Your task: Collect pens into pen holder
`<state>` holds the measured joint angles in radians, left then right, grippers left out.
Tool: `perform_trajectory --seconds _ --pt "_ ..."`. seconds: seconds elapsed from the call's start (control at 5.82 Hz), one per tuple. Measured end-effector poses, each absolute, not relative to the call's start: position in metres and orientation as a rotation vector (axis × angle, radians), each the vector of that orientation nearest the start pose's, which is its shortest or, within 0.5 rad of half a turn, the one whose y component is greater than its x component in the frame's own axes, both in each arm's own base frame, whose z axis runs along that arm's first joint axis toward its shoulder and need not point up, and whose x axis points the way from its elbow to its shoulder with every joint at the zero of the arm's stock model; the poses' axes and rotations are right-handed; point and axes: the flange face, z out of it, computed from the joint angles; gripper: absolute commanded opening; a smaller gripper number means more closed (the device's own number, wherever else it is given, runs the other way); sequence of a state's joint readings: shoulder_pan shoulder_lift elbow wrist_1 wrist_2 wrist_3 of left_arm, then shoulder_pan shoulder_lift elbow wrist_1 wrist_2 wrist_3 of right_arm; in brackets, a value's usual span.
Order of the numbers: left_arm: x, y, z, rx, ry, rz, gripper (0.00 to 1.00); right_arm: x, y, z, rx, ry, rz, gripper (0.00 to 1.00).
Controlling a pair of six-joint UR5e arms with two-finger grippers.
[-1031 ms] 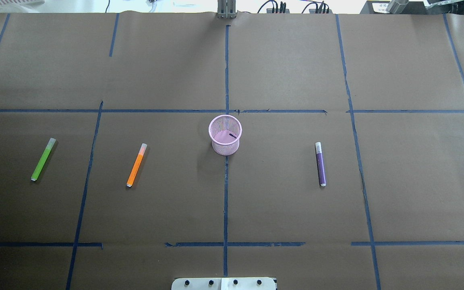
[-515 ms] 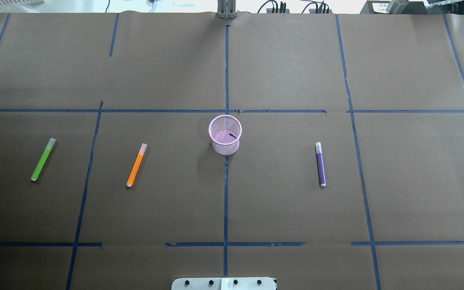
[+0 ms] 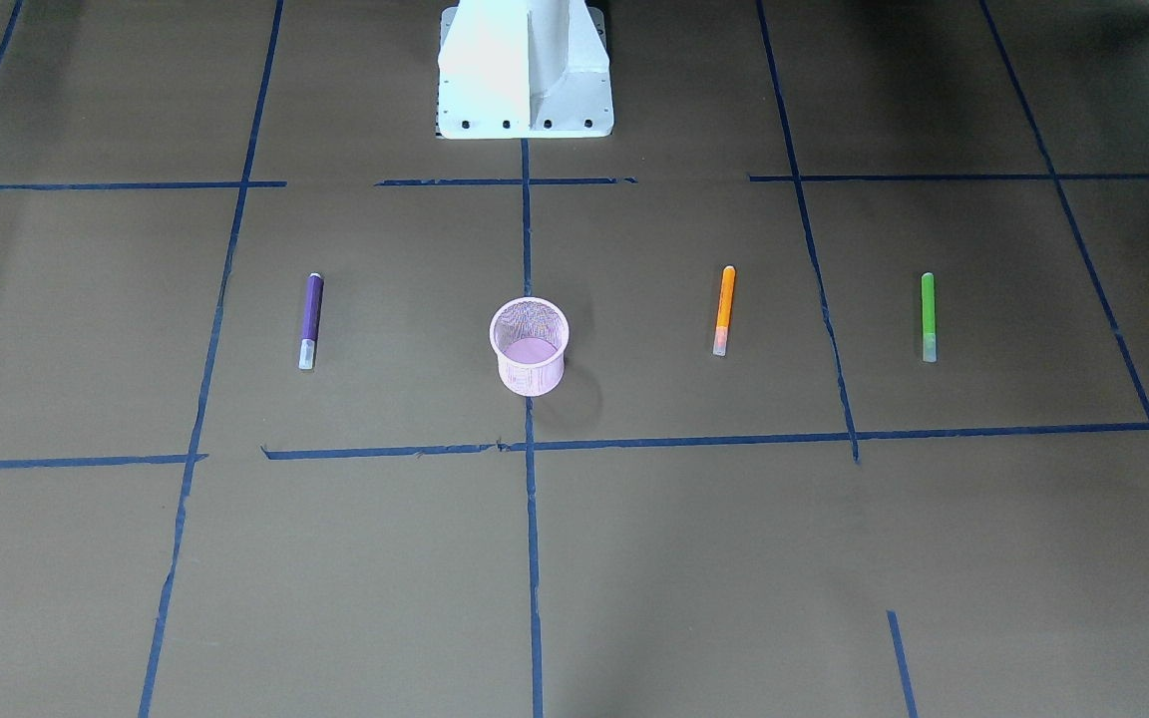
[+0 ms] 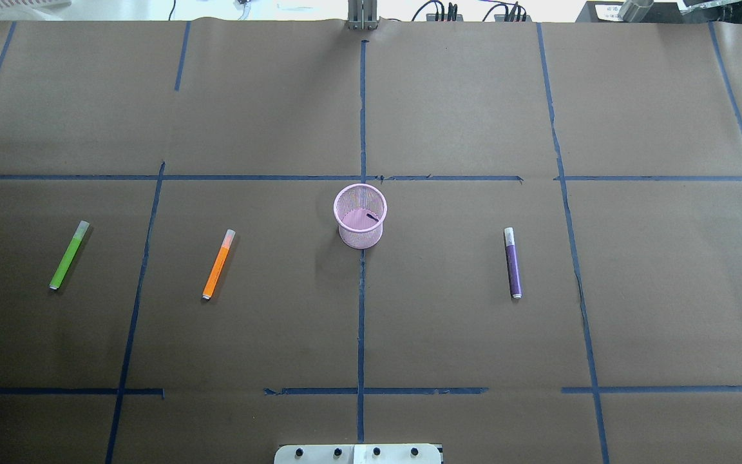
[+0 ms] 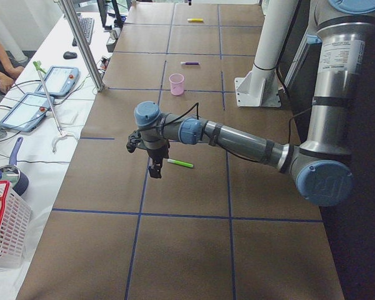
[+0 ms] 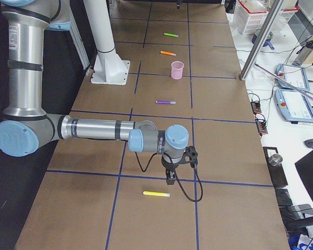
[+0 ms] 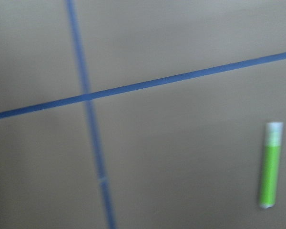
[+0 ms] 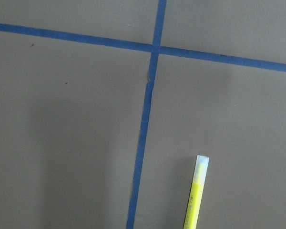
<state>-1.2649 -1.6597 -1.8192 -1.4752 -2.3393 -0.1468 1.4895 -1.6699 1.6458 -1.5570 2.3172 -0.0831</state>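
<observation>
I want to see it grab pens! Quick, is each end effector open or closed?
Left end effector: open.
Right end effector: cannot be told.

This is a robotics lab. The worktop (image 4: 474,96) is papered brown and gridded with blue tape lines (image 4: 361,322). Two grey-and-blue industrial arms (image 5: 237,137) share a white pedestal (image 3: 525,70). On a white side bench (image 5: 75,115) beyond the left arm's fingers (image 5: 155,172) lie teach pendants (image 5: 62,80) and a keyboard (image 5: 86,25).

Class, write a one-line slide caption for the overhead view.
Pink holder upright at centre; green pen and orange pen lie left, purple pen right.
</observation>
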Motion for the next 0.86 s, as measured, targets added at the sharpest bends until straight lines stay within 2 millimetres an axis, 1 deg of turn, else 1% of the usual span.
perform_trajectory --seconds 0.17,0.34,0.52,0.86 --pt "0.127 -0.523 0.478 0.056 0.812 0.259 1.0 0.015 -0.453 0.672 -0.034 -0.738 -0.162 1.0" --pt "0.148 -0.526 0.463 0.059 0.819 0.276 1.0 0.005 -0.453 0.677 -0.059 -0.723 -0.16 1.0" --pt "0.167 -0.526 0.455 0.055 0.822 0.3 1.0 0.0 -0.453 0.688 -0.066 -0.703 -0.166 1.0" --pt "0.2 -0.523 0.452 0.042 0.811 0.351 1.0 -0.011 -0.459 0.73 -0.031 -0.683 -0.155 1.0"
